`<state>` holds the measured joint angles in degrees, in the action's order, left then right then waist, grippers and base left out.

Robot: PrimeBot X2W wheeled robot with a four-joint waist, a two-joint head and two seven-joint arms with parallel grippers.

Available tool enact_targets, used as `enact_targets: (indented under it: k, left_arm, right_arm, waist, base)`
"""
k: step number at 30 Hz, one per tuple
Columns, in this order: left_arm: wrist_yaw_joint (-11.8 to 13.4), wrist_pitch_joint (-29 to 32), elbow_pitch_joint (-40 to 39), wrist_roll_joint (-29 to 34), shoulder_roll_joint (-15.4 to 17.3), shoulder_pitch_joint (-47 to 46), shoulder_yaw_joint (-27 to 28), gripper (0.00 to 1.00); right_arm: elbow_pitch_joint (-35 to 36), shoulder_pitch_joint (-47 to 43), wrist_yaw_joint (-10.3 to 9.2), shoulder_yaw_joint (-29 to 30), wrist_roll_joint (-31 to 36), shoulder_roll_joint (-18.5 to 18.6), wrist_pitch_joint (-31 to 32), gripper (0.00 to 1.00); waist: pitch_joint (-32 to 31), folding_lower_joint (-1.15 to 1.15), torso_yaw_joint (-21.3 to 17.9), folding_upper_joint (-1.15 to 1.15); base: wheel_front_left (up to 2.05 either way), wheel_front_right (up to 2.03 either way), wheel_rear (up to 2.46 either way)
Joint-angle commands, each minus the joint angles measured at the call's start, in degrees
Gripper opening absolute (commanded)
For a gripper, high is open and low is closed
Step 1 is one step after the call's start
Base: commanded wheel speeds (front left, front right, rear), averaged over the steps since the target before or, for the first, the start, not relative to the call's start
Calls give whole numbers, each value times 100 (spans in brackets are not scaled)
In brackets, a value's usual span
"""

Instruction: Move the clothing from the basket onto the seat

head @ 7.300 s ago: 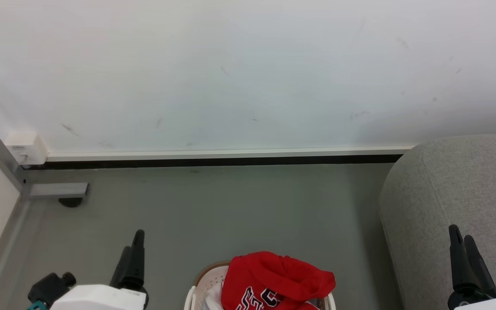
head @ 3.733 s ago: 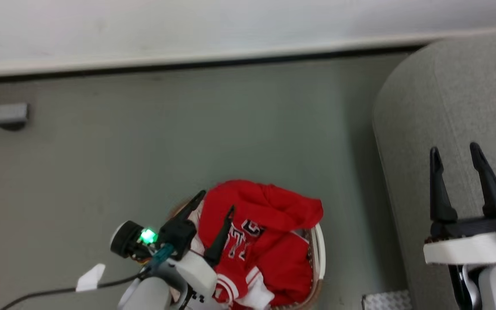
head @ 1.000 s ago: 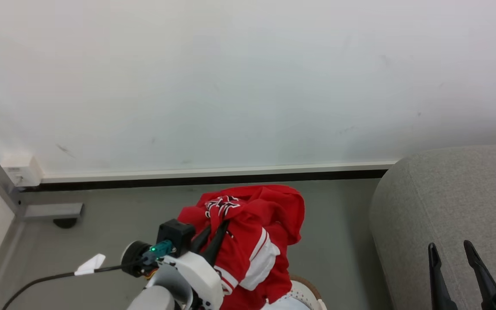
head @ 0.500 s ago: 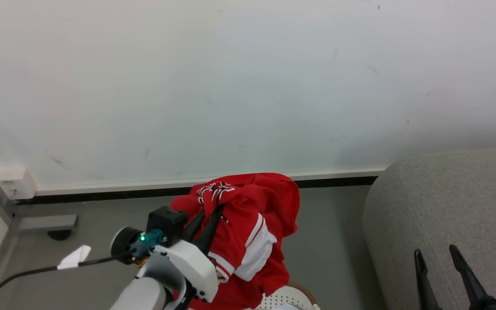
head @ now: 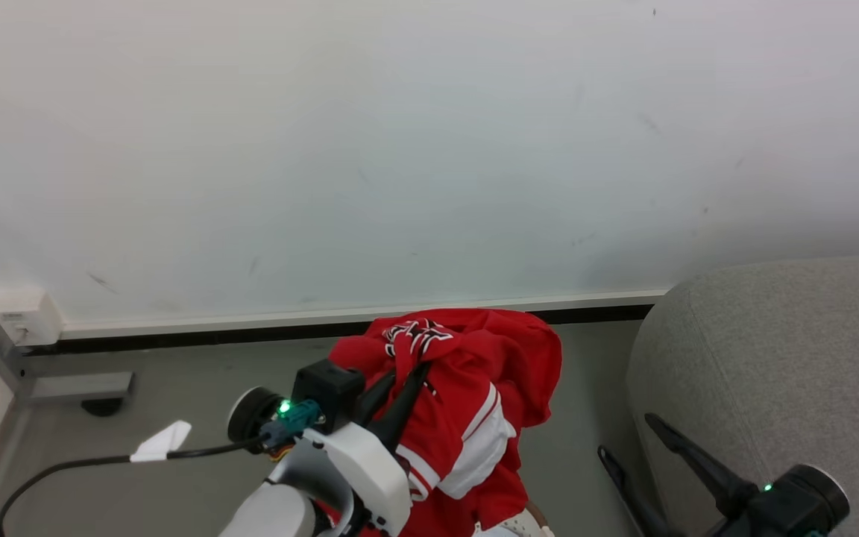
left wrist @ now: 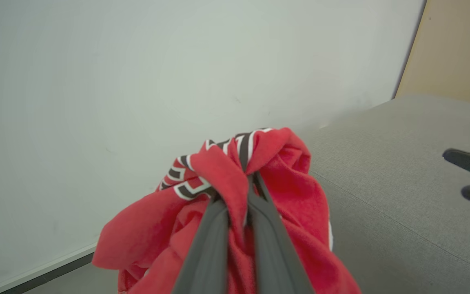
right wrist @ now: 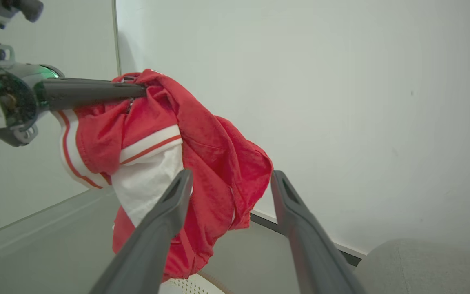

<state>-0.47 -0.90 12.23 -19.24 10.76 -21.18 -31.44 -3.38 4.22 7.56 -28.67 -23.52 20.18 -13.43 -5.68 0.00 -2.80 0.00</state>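
Swinging right gripper (head: 625, 434) inward since earlier, spread wide; pinching jersey (head: 474, 373) in left gripper (head: 408, 368) above basket (head: 530, 514); not yet reaching sofa (head: 772, 358).

The clothing (head: 508, 358) is coloured bright red, trimmed with white stripes and lettered in black and white. The seat (head: 772, 358) is covered in plain light grey. The basket (right wrist: 186, 287) is seen as white, dotted with holes, and rimmed in brown.
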Motion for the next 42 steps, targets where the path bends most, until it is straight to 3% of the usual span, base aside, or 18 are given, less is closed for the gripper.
enact_targets:
  k: [1, 5, 11, 18, 25, 26, 27, 28, 42]
  left_arm:
    - [-18, 33, -74, -12, -2, -5, -20, 0]
    - [-49, 102, -131, 2, -20, -69, -118, 0]
    - [-115, 149, -189, -12, -100, -112, -272, 0]
    - [-278, 256, -220, -154, -249, -157, -498, 0]
    - [-392, 276, -148, -256, -372, -228, -642, 0]
    - [-396, 275, -123, -281, -381, -234, -653, 0]
    - [-401, 278, -106, -308, -388, -235, -658, 0]
    - [-410, 274, -86, -313, -390, -241, -666, 0]
    - [-279, 169, 62, -353, -271, -219, -610, 0]
  right_arm:
    - [-20, 289, -14, -250, -144, 175, 95, 100]
    - [-183, 978, -14, -946, -440, 475, 351, 100]
    - [-693, 1995, -14, -2079, -808, 580, 608, 100]
    - [-1604, 3081, -14, -3288, -1086, 322, 542, 100]
    - [-2455, 3546, -14, -4289, -2110, -201, 414, 100]
    - [-2516, 3551, -14, -4334, -2294, -300, 350, 94]
    - [-2555, 3576, -14, -4370, -2411, -356, 284, 43]
    - [-2597, 3620, -14, -4395, -2508, -388, 207, 0]
    - [-2570, 3864, -14, -4449, -2901, -253, -176, 0]
  waist:
    - [8, 0, 1, 0]
    - [26, 0, 13, 0]
    - [42, 0, 57, 0]
    - [41, 0, 137, 0]
    - [13, 0, 276, 0]
    - [12, 0, 295, 0]
    - [12, 0, 312, 0]
    - [10, 0, 331, 0]
    - [18, 0, 342, 0]
  base:
    - [0, 0, 0]
    - [0, 0, 0]
    - [0, 0, 0]
    - [0, 0, 0]
    - [0, 0, 0]
    - [0, 0, 0]
    - [0, 0, 0]
    - [0, 0, 0]
    - [0, 0, 0]
